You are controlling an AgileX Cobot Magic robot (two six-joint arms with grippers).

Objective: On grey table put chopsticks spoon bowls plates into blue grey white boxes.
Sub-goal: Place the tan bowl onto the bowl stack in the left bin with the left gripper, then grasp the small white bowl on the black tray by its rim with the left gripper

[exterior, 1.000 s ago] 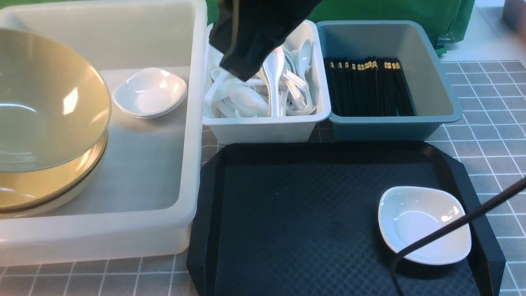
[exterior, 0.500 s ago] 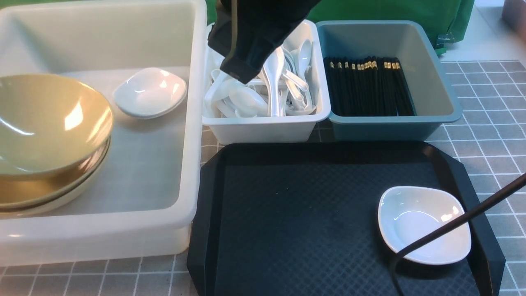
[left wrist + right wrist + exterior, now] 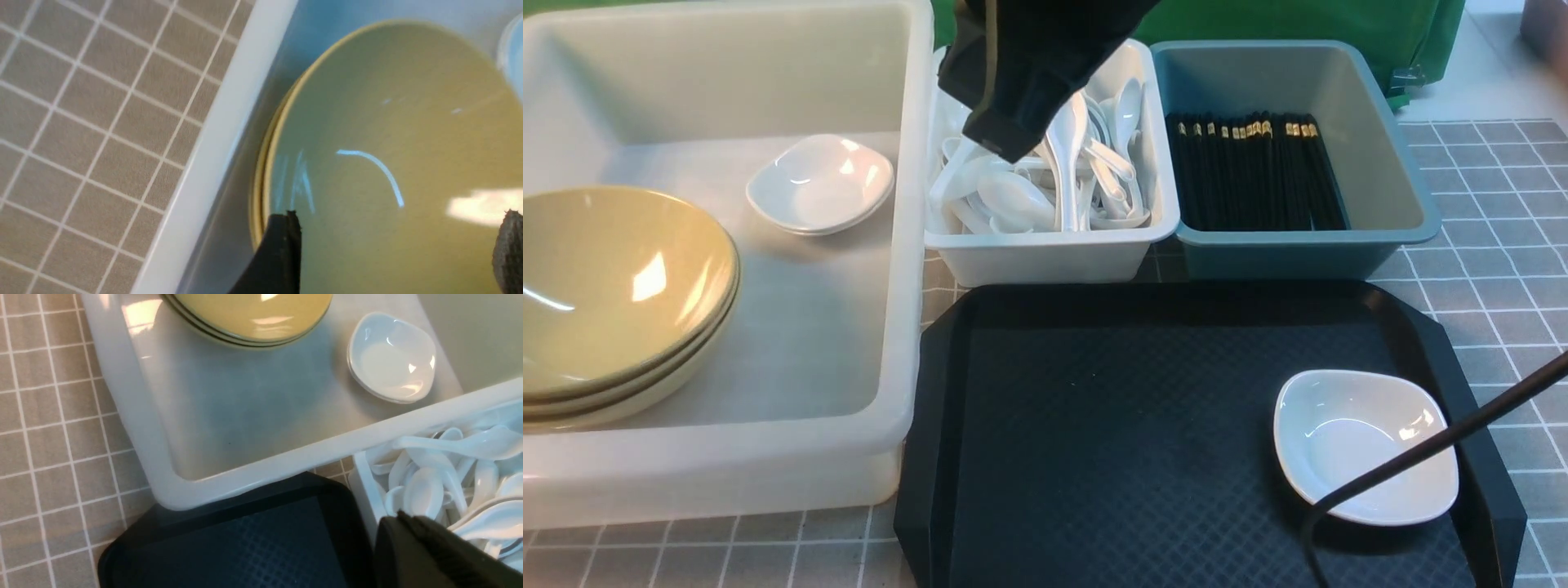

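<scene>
Three yellow-green bowls (image 3: 613, 286) lie stacked at the left end of the large white box (image 3: 907, 245); a small white dish (image 3: 821, 184) sits further back in it. In the left wrist view my left gripper (image 3: 396, 245) is open, its fingers (image 3: 282, 245) spread wide just over the top bowl (image 3: 388, 122). My right gripper (image 3: 1005, 143) hangs shut and empty over the white box of spoons (image 3: 1054, 192), also shown in the right wrist view (image 3: 404, 520). Black chopsticks (image 3: 1254, 171) lie in the blue-grey box (image 3: 1405, 196). Another small white dish (image 3: 1364, 445) sits on the black tray (image 3: 1111, 425).
The grey tiled table (image 3: 1503, 269) shows to the right and along the front edge. A black cable (image 3: 1421, 449) crosses over the tray's right corner and the dish. Green fabric (image 3: 1339, 20) hangs behind the boxes.
The top yellow-green bowl has come down from a raised, tilted pose and now rests level on the stack in the large white box. The right arm has barely moved.
</scene>
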